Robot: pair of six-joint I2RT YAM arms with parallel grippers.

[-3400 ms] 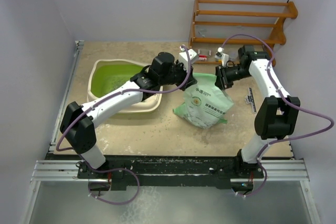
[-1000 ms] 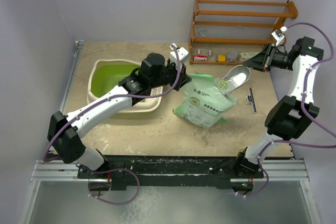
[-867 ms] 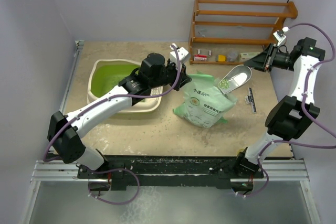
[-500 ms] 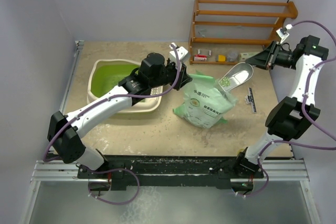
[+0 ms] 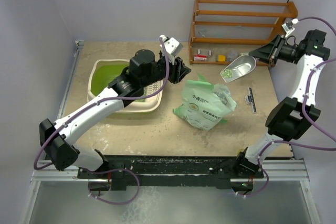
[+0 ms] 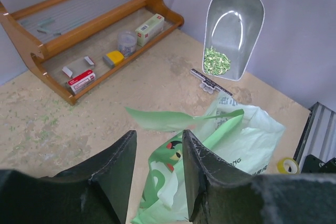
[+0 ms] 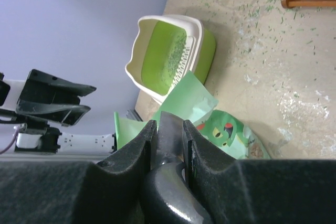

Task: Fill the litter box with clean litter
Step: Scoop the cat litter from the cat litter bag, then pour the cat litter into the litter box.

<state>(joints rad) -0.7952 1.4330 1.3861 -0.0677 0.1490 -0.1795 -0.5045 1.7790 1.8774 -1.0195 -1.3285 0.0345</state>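
Note:
The litter box (image 5: 152,106), cream with a lime-green inside, sits at the left; it also shows in the right wrist view (image 7: 168,56). My right gripper (image 5: 269,53) (image 7: 169,129) is shut on the handle of a metal scoop (image 5: 240,68) held in the air right of the pale green bag (image 5: 205,103). A small heap of green litter (image 5: 227,73) (image 6: 216,60) lies in the scoop (image 6: 233,24). My left gripper (image 5: 181,71) (image 6: 157,136) is open and empty, above the table between the box and the bag (image 6: 231,135).
A wooden shelf (image 5: 241,22) with small boxes stands at the back right. A black ruler-like strip (image 5: 251,99) lies right of the bag. A tape roll (image 6: 285,165) lies by the bag. Loose pellets are scattered over the table.
My right arm has lifted the scoop with pellets out of the bag, up and to the right. My left gripper has drawn back up and left from the bag's mouth, and the bag's top has slumped.

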